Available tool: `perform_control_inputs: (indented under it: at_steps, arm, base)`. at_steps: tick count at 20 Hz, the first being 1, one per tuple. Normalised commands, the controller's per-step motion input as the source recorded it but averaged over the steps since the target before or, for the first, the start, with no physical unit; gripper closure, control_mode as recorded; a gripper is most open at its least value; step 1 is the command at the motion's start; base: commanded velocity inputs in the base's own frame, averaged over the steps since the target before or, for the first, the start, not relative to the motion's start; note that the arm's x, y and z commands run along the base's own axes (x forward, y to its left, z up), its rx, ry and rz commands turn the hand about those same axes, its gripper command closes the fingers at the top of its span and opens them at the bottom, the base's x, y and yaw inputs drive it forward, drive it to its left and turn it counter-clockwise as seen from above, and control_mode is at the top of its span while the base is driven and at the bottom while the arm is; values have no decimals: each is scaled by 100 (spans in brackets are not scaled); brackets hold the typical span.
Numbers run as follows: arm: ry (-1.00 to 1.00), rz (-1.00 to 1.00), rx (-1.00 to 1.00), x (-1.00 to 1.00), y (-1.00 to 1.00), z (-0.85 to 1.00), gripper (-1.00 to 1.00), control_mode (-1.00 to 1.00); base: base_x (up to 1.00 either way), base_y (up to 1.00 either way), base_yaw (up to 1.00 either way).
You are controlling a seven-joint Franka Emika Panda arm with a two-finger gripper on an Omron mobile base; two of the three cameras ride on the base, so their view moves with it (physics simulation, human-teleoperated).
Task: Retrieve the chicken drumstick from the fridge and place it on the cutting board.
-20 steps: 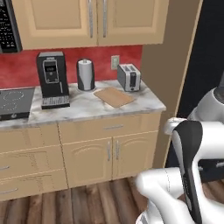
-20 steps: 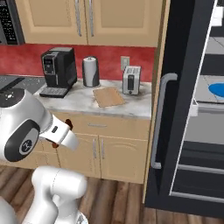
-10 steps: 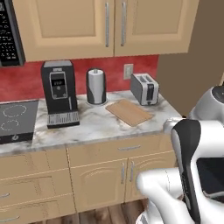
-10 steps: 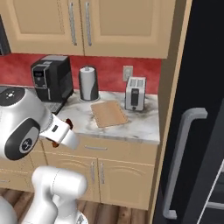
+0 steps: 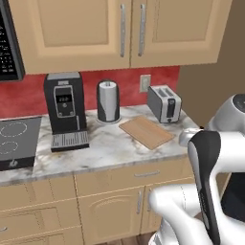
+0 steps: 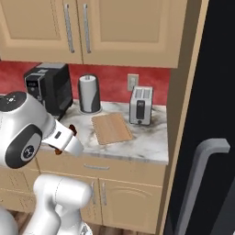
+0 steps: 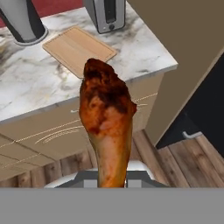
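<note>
The chicken drumstick (image 7: 107,122), dark brown and glossy, stands up from the bottom of the hand view. My gripper (image 7: 111,179) is shut on its thin end, and the meat hides the fingers. In that view it hangs in front of the counter's edge, over the lower cabinets and the wood floor. The light-brown cutting board (image 5: 146,132) (image 6: 111,129) (image 7: 79,49) lies bare on the marble counter, between the paper towel roll and the toaster. In the right base view my hand (image 6: 64,139) is left of the board, off the counter's front edge. The black fridge (image 6: 209,105) with its grey bar handle (image 6: 202,179) stands at the right.
A silver toaster (image 5: 164,103) (image 6: 141,106) stands right of the board, a paper towel roll (image 5: 108,101) behind it, and a black coffee machine (image 5: 65,110) further left. A cooktop (image 5: 14,143) is at the far left. Upper cabinets (image 5: 124,28) hang above the counter.
The base has driven away from the fridge toward the counter, so both base views shifted and the counter looks closer. The fridge's inside has left the view. The drumstick stays in my grip.
</note>
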Motion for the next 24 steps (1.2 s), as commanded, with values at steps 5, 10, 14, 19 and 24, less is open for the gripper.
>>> perform_control_inputs:
  at_steps: [5, 10, 14, 19, 24]
  arm:
    - [0, 0, 0, 0, 0, 0, 100, 100]
    - [0, 0, 0, 0, 0, 0, 100, 100]
    - [0, 0, 0, 0, 0, 0, 100, 100]
    - [0, 0, 0, 0, 0, 0, 100, -100]
    - [-3, 0, 4, 29, 0, -21, 100, -100]
  base:
    - [57, 0, 1]
    - [50, 0, 0]
    - [19, 0, 0]
    - [1, 0, 0]
    - [0, 0, 0]
